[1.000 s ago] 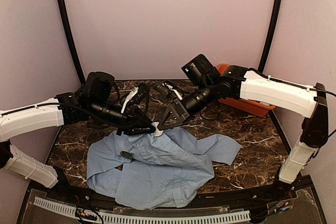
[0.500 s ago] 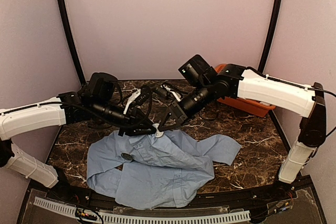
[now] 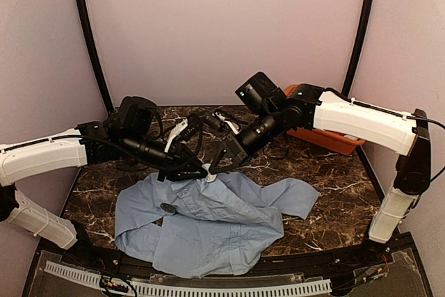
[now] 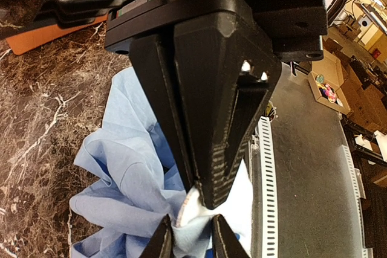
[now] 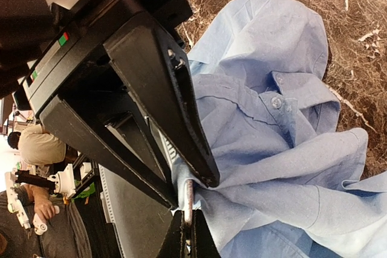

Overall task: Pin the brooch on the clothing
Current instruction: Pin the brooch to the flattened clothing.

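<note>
The clothing, a light blue shirt [image 3: 208,224], lies crumpled on the marble table [image 3: 334,193]. The brooch, a small dark disc [image 3: 167,207], rests on the shirt's left part, away from both grippers. My left gripper [image 3: 200,170] [image 4: 192,240] is part open around a raised fold of the shirt [image 4: 127,173] near the collar. My right gripper [image 3: 217,166] [image 5: 188,234] meets it tip to tip. It is shut on a thin round pale disc [image 3: 210,176] [image 4: 190,206] [image 5: 188,200], seen edge-on in the right wrist view and pressed against the held fold [image 5: 272,167].
An orange tray [image 3: 327,138] stands at the back right behind the right arm. The cables and small white and black parts [image 3: 182,129] at the back centre belong to the grippers. A white perforated strip [image 3: 188,286] runs along the near edge.
The right arm has edged slightly left toward the left gripper. The shirt and the dark disc on it have shifted a little. Both grips are unchanged.
</note>
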